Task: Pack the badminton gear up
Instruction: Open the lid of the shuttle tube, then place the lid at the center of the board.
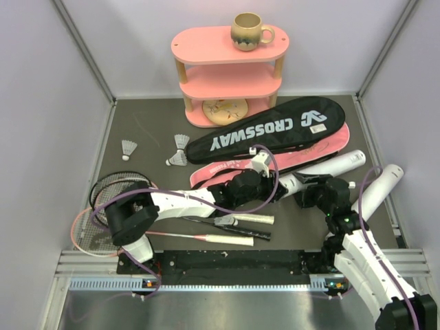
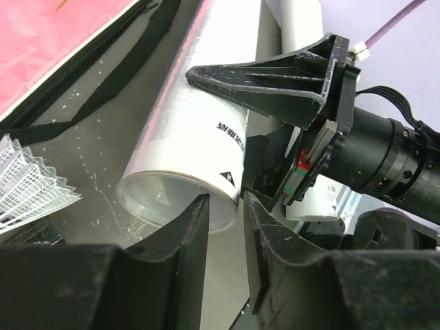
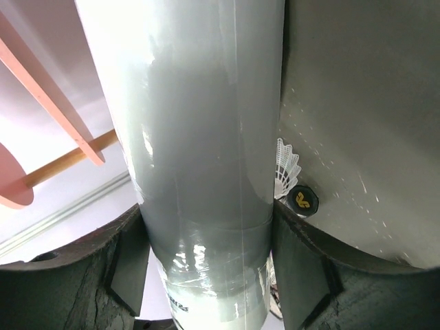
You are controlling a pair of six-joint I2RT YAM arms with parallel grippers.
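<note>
**White tube clamped on the right, left gripper at its open mouth**

Far left, near edge: the black racket (image 1: 110,189) and pink racket (image 1: 88,237) lie with their heads overlapping. Their long axes run left to right and the white handles point right, toward the centre. The left arm lies across the black racket's head.

Behind them on the dark table (image 1: 137,117) are a lone shuttlecock (image 1: 128,148) and a pair of shuttlecocks (image 1: 177,159) just beside each other.

Back centre is the pink shelf (image 1: 230,75), with a mug (image 1: 249,31) upright on its top tier.

In front of the shelf, the black bag (image 1: 268,130) runs from lower left to upper right. It partly overlies the pink bag (image 1: 227,168), which has the same tilt.

The left gripper (image 2: 225,213) is at the tube's mouth. Its jaws are narrow with the rim's edge between them, and I cannot tell whether it is pinched. Another shuttlecock (image 2: 27,185) lies on the table left of the mouth.

The tube (image 1: 344,165) lies just in front of the pink bag. Its long axis runs from lower left to upper right, with the open end facing the left gripper.

The right gripper (image 3: 210,234) grasps the tube, with a finger pressed on each side.

Far right, a second tube (image 1: 381,189) lies along the right wall on a steeper diagonal, apart from the first.
</note>
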